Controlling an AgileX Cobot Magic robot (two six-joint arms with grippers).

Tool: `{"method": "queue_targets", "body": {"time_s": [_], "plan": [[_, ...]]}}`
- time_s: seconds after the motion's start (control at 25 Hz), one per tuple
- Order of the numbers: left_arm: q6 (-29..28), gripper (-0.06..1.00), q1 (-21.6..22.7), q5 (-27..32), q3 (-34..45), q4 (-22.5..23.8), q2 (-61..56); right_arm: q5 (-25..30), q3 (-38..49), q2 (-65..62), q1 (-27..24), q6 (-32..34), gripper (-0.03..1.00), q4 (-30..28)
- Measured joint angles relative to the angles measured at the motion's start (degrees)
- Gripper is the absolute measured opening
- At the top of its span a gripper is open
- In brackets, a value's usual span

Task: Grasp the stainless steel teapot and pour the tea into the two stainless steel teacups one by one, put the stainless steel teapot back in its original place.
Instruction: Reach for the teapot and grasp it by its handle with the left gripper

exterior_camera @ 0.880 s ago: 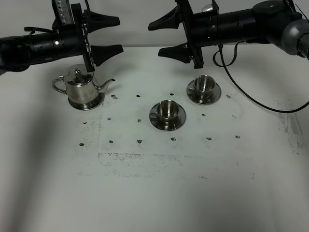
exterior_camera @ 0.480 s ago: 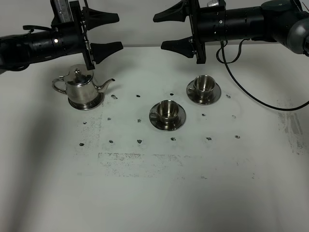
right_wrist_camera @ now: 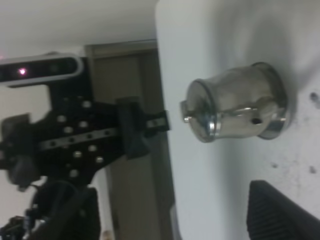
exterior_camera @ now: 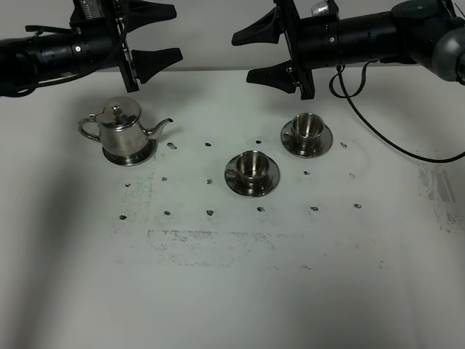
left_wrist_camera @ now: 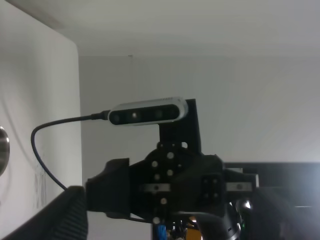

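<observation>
- My left hand (exterior_camera: 176,33) hangs in the air above the far-left part of the desk (exterior_camera: 290,276). Its two black, tapered fingers are spread wide apart with nothing between them.
- My right hand (exterior_camera: 242,57) hovers by the far edge, nearer the middle. Its pointed black fingers are likewise wide apart and empty.
- The stainless steel teapot (exterior_camera: 122,131) stands upright near the far-left corner, below my left hand and untouched. It has a polished rounded body and a domed lid with a small knob. The loop handle faces the left edge and the thin curved spout points towards the cups.
- It rests on its own flared round base, whose shiny rim shows under the body.
- The nearer teacup (exterior_camera: 252,166) is low and mirror-bright. It sits on a round saucer (exterior_camera: 254,192) about mid-desk.
- The farther teacup (exterior_camera: 307,126), alike in shape, sits on its own saucer (exterior_camera: 309,153) towards the far edge, under my right hand.
- The desk is matte white, scuffed and dotted with dark specks.
</observation>
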Motion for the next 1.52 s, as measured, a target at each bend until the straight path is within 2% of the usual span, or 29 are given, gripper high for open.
{"method": "queue_targets", "body": {"time_s": [0.24, 0.52, 0.96, 1.16, 1.36, 1.52], "plan": [[0.1, 0.66, 0.5, 0.0, 0.0, 2.4, 0.0, -0.3, 0.0, 0.0, -0.2, -4.2, 0.59, -1.0], [-1.0, 0.66, 3.2, 0.1, 0.0, 9.6, 0.0, 3.6, 0.0, 0.0, -4.9, -8.7, 0.59, -3.9], [-2.5, 0.66, 5.1, 0.1, 0.0, 14.0, -0.7, 5.7, 0.0, -0.9, -11.1, -8.6, 0.53, -17.6], [-2.5, 0.66, 5.2, 0.2, 0.0, 14.3, -4.3, 5.8, 0.0, -5.1, -12.2, -6.3, 0.52, -27.1], [-3.0, 0.66, 5.3, 0.2, 0.0, 16.7, -7.6, 6.0, 1.1, -13.0, -12.4, -1.8, 0.52, -42.5], [-3.9, 0.66, 5.3, 0.2, 0.0, 18.7, -9.3, 6.1, 6.4, -22.4, -12.4, 1.0, 0.51, -52.6]]}}
